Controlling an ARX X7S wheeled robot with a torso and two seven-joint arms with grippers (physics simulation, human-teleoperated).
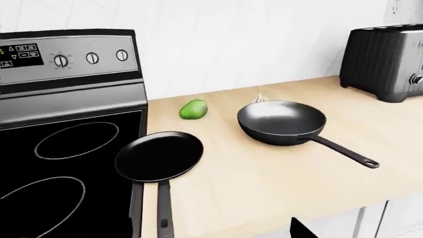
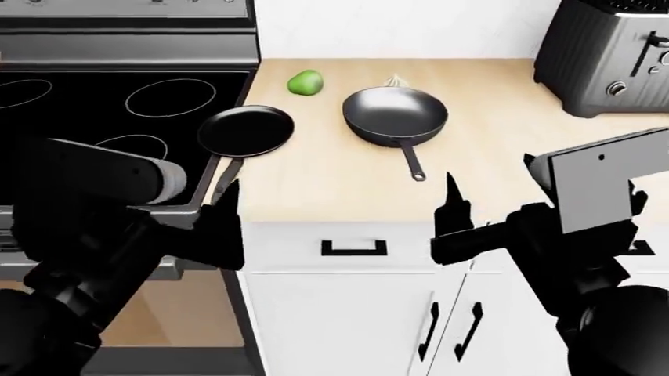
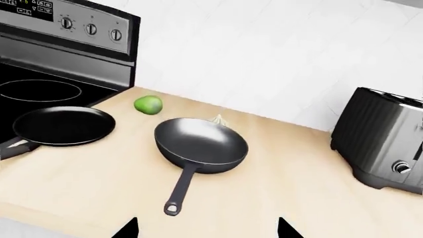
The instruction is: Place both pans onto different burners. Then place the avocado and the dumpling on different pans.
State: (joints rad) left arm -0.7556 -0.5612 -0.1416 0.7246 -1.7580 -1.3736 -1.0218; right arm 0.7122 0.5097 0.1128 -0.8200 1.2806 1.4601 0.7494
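Your head camera looks steeply down over both arms at the counter (image 2: 334,188) and cooktop (image 2: 115,102). Both wrist cameras look from the front edge, closer and lower; all three share both pans.

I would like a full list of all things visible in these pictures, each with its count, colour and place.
flat pan: 1, matte black, on the counter's edge, overlapping the cooktop rim
deep pan: 1, glossy dark grey, on the counter
avocado: 1, green, on the counter behind the pans
dumpling: 1, cream, behind the deep pan, mostly hidden
burners: several, white circles on the black cooktop
toaster: 1, dark, counter's far right
counter: 1, light wood
left gripper: 1, black, empty
right gripper: 1, black, empty
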